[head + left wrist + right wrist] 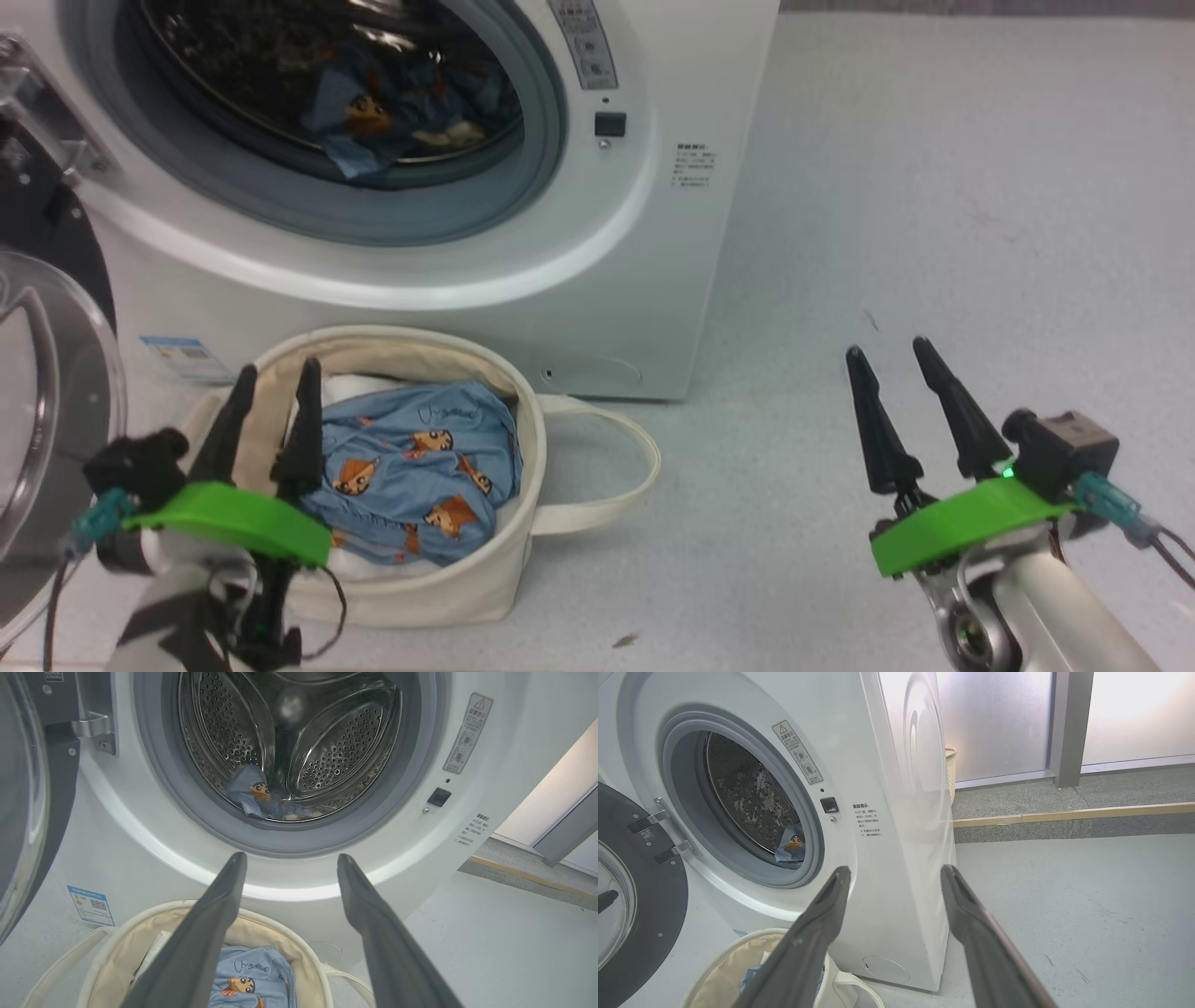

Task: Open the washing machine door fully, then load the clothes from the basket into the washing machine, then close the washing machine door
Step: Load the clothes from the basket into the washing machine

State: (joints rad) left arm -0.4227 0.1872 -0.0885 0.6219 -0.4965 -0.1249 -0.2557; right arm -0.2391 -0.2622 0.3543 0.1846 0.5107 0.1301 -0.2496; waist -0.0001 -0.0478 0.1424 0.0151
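- Looking down in the head view, the washing machine (653, 280) stood at twelve o'clock, its washing machine door (51, 233) swung wide at nine o'clock. The basket (537, 448) sat on the floor just before it at seven o'clock. It held the clothes (411, 467), blue with orange-brown faces, on a white cloth (359, 385). The left gripper (278, 369) hung over the basket's nine-o'clock side, jaws wide and empty. The right gripper (888, 350) hovered over bare floor at four o'clock, well apart, jaws likewise spread on nothing.
- In the left wrist view, the parted fingers pointed at the drum (299, 742) at twelve o'clock. A printed garment (254, 795) lay at the six-o'clock edge of the drum's mouth. The basket showed at six o'clock, with the clothes between the fingers.
- In the right wrist view, the machine's front filled ten o'clock, the door eight o'clock, and the basket rim seven o'clock.
- By these views, the door step looked done and loading was in hand. The next move would call for the left gripper to drop into the basket and close on a fold of blue fabric, not the white cloth. It would then lift clear of the rim and carry the fabric towards twelve o'clock into the drum. Closing the door was not yet due.
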